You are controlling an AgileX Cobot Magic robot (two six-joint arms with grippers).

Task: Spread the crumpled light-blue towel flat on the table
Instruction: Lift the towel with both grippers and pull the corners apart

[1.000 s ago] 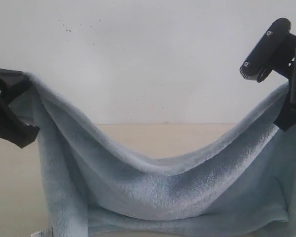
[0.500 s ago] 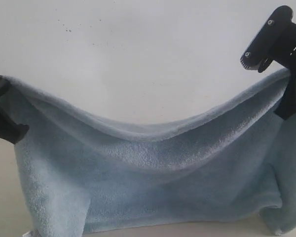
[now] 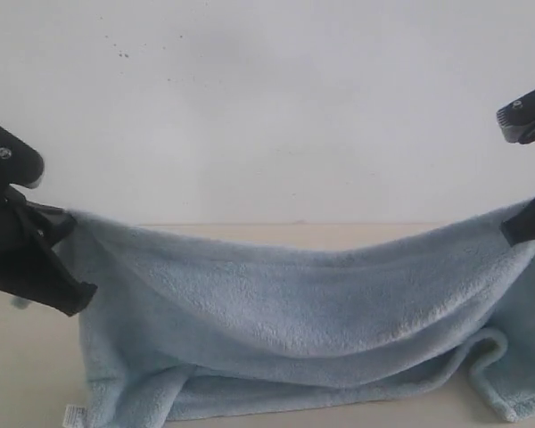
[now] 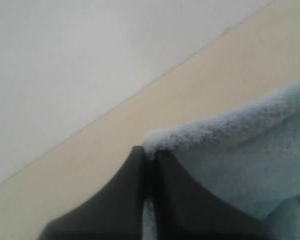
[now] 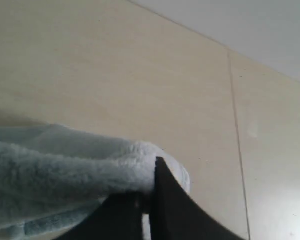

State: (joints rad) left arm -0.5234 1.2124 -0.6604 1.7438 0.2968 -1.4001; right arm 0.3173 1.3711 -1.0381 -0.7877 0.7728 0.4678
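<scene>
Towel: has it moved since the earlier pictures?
Yes. The towel dropped: held corners came down a little, still well above the table.

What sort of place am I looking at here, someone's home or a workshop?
Probably a robot test bench, not a home: a plain white wall, a plain beige table, and the left gripper and right gripper each pinching an end of a blue towel.

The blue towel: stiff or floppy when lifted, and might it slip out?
Probably very floppy: the towel sags in a curve between the left gripper and right gripper, its lower part folding on the table. Likely light, since two corner pinches carry it. Its fluffy pile looks grippy, so slipping seems unlikely.
</scene>
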